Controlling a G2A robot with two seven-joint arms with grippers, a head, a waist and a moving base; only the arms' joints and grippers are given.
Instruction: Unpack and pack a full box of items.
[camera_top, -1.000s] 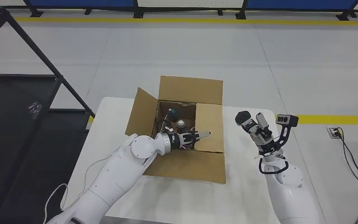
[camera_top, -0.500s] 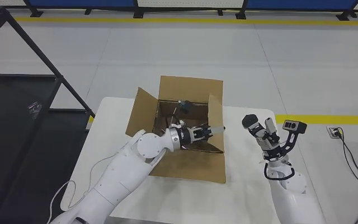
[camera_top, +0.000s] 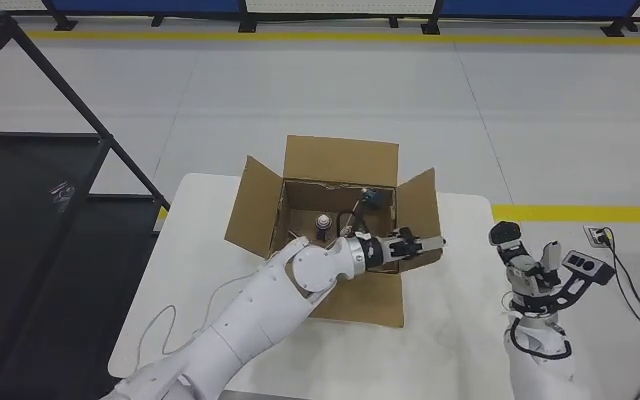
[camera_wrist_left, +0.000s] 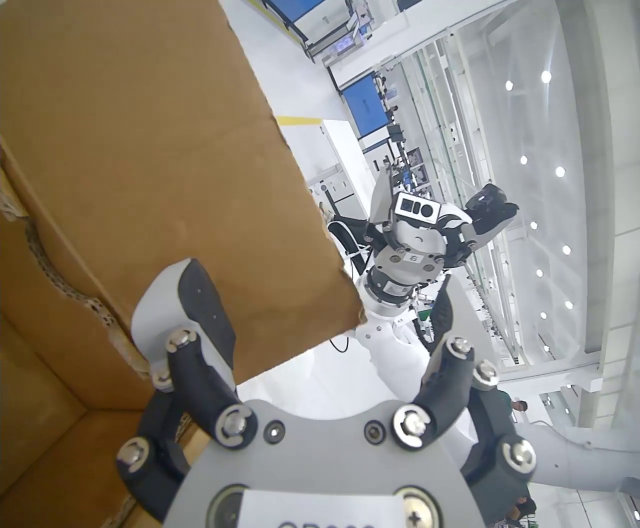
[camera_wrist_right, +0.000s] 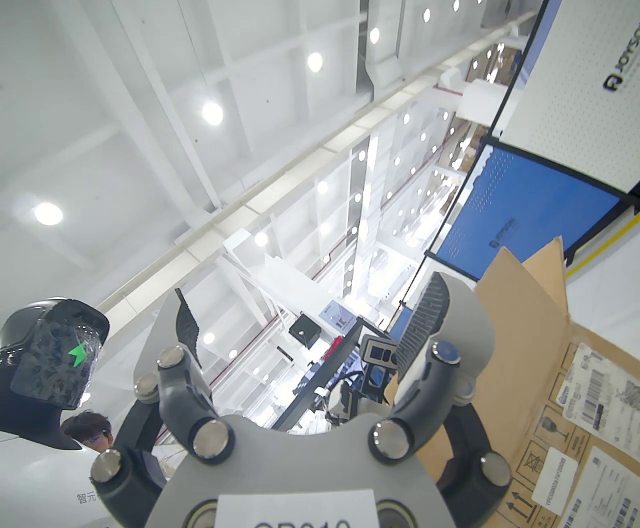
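An open cardboard box (camera_top: 340, 160) stands on the white table (camera_top: 200, 300). Inside it I see a dark bottle with a pale cap (camera_top: 323, 222), a small bluish item (camera_top: 368, 197) and some cables. My left gripper (camera_top: 418, 243) reaches across the box to its right flap (camera_top: 420, 198), which leans outward. That gripper (camera_wrist_left: 320, 310) is open, with one finger pad (camera_wrist_left: 202, 305) lying against the flap (camera_wrist_left: 150, 165). My right gripper (camera_top: 517, 252) is held up off the table's right end, open and empty (camera_wrist_right: 307, 312), pointing upward.
The box's left flap (camera_top: 248, 205) and back flap stand open, and the front flap (camera_top: 355, 300) lies toward me. A black metal frame (camera_top: 70, 110) stands to the table's left. Bare tabletop lies on either side of the box.
My left gripper has swept to the right, pushing the right flap from folded over the box to leaning outward. My right arm has drawn back to the right and lower.
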